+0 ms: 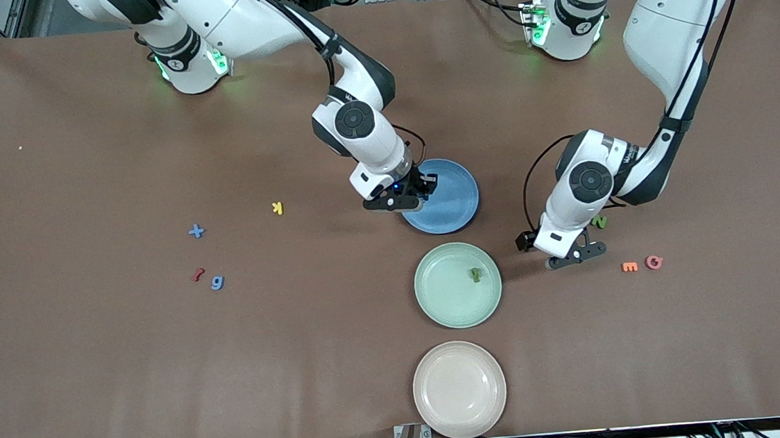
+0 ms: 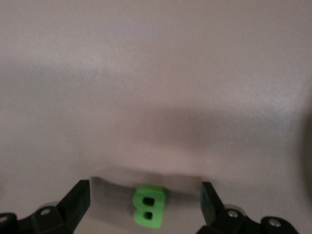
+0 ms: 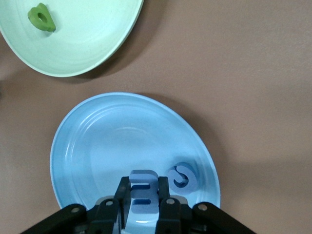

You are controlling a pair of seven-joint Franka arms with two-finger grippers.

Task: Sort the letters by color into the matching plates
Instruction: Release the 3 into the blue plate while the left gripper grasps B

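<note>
My right gripper [image 3: 144, 204] pinches a blue letter [image 3: 143, 191] over the blue plate [image 3: 97, 146], another blue letter [image 3: 181, 176] just beside it. My left gripper [image 2: 145, 207] stands wide open around a green letter [image 2: 148, 204] on the table [image 2: 156, 87].

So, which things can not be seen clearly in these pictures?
- Front view: the right tool over the blue plate hides its held blue letter.
- Front view: the left arm covers part of a green letter.
- Front view: the letter in the green plate is too small to read.
</note>
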